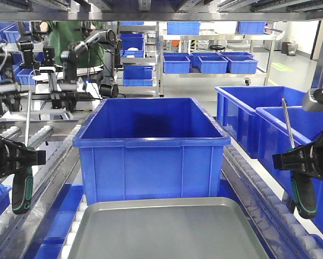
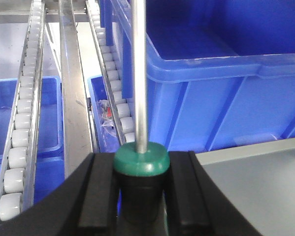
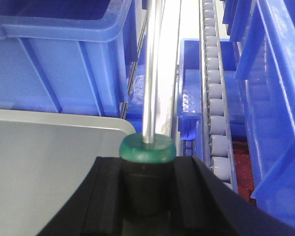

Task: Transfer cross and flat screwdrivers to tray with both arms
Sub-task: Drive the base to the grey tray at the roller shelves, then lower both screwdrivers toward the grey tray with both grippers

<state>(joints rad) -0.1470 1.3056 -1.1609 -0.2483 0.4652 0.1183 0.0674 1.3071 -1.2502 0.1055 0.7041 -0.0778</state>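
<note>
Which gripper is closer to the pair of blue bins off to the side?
Right. The right gripper hangs just in front of those bins; the left gripper is across the tray, on the opposite side.

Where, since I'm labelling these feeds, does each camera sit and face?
Front: centred on the robot, facing forward over the tray to the blue bin; left gripper and right gripper at the edges.
Left wrist: behind the left gripper, looking along the left screwdriver's shaft; left fingers show.
Right wrist: same, along the right screwdriver; right fingers show.
Shared: all three see tray and bin.
</note>
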